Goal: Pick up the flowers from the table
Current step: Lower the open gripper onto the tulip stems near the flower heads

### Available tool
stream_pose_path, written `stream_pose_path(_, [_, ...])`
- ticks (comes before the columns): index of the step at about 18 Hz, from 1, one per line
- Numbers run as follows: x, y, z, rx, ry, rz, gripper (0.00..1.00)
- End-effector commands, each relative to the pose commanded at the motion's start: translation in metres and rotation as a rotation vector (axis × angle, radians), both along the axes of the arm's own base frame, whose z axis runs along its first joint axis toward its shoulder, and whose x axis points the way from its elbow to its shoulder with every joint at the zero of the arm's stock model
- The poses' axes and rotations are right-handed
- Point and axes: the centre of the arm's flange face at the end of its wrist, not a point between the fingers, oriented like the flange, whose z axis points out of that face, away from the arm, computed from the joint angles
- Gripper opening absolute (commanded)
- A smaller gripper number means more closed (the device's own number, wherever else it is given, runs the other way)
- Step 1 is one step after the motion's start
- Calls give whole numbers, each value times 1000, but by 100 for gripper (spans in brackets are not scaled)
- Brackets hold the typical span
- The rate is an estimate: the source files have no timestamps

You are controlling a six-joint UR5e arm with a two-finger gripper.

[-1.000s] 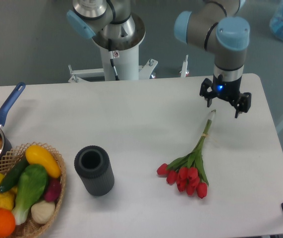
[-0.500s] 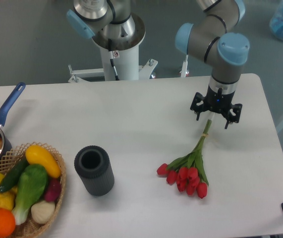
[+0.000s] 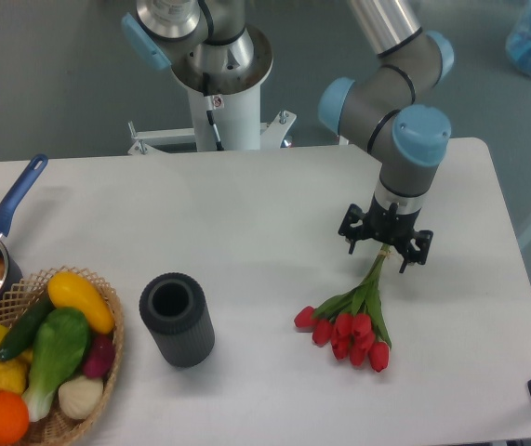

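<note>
While the tulips (image 3: 353, 321) lie flat on the white surface (image 3: 246, 232), gripper (image 3: 385, 247) low over their stems, jaws apart, one either side, grey cylinder (image 3: 177, 319) well left

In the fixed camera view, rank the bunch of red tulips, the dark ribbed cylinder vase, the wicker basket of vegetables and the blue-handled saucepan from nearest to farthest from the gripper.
1. Bunch of red tulips: stems directly under the gripper.
2. Dark ribbed cylinder vase: mid-table, toward the image's left.
3. Wicker basket of vegetables: front left corner.
4. Blue-handled saucepan: far left edge.
</note>
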Motion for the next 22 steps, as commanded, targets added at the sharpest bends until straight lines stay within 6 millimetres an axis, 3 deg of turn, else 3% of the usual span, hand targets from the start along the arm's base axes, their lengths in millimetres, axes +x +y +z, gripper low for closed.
stream_pose_path(10, [-11,19,-13,6,11,-25,100])
stream_pose_path(22, [-7,30,-21,2,3,-45,100])
